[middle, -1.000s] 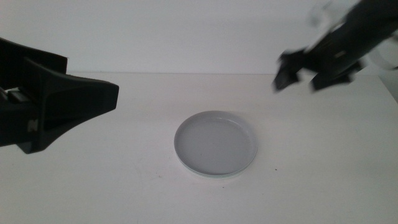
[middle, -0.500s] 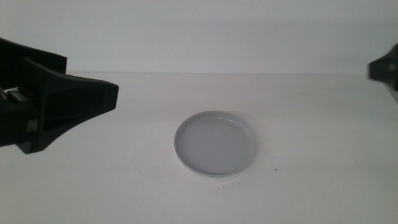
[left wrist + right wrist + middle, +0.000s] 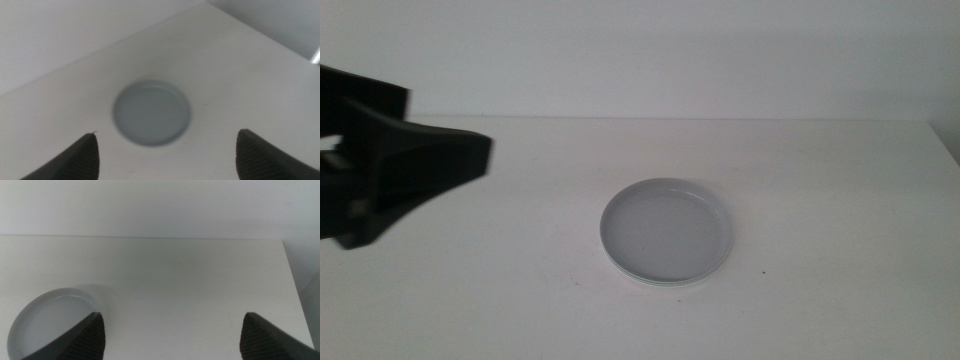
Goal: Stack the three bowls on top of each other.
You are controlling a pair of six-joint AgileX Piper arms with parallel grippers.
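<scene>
Beneath the grey bowl [image 3: 667, 231], lower bowls [image 3: 665, 284] show only rim edges.

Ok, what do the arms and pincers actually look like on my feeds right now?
The left pincer is matte black and wedge-shaped in the middle view, tapering toward its tip. In its own wrist view, the left pincer shows as two dark, tapered jaws. The right pincer looks the same: two dark jaws. No cables or readable markings show.
</scene>
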